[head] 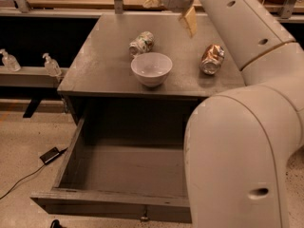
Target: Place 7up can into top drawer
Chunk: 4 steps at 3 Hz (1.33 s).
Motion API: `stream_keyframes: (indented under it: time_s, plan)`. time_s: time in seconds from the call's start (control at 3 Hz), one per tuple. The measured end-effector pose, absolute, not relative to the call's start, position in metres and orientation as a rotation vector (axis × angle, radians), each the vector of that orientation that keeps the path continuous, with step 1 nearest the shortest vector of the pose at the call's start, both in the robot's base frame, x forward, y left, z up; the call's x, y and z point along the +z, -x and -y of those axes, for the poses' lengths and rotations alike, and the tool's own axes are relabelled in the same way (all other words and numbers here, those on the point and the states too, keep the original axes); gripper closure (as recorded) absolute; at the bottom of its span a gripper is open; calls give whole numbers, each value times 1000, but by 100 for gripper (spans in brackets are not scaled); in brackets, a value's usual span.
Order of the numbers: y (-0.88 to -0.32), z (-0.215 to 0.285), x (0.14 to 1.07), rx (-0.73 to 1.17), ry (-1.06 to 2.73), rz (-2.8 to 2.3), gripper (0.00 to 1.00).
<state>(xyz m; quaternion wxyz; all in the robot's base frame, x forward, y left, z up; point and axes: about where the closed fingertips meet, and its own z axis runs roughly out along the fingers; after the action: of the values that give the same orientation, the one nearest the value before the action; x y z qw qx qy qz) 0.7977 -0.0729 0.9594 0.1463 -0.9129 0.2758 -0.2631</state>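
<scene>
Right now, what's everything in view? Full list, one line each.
7up can: 1, whitish-silver and green, lying on the table behind the bowl
orange-gold can: 1, dented, on the table right of the bowl
bowl: 1, white, table front centre
table: 1, grey
top drawer: 1, dark grey, pulled open, nothing inside
pump bottles: 2, clear, ledge at left
black device: 1, cabled, floor left of the drawer
arm: 1, white, right foreground
gripper: 1, above the table's rear, touching neither can
</scene>
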Motion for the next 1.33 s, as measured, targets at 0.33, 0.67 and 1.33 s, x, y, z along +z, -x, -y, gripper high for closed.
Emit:
stream_keyframes:
  time_s: [0.33, 0.67, 1.33]
  plan:
    - [-802, 46, 923, -727, 2753, -494, 0]
    - [-811, 26, 893, -734, 2810, -319, 0]
    - [-840, -12, 874, -750, 2752, -245, 2]
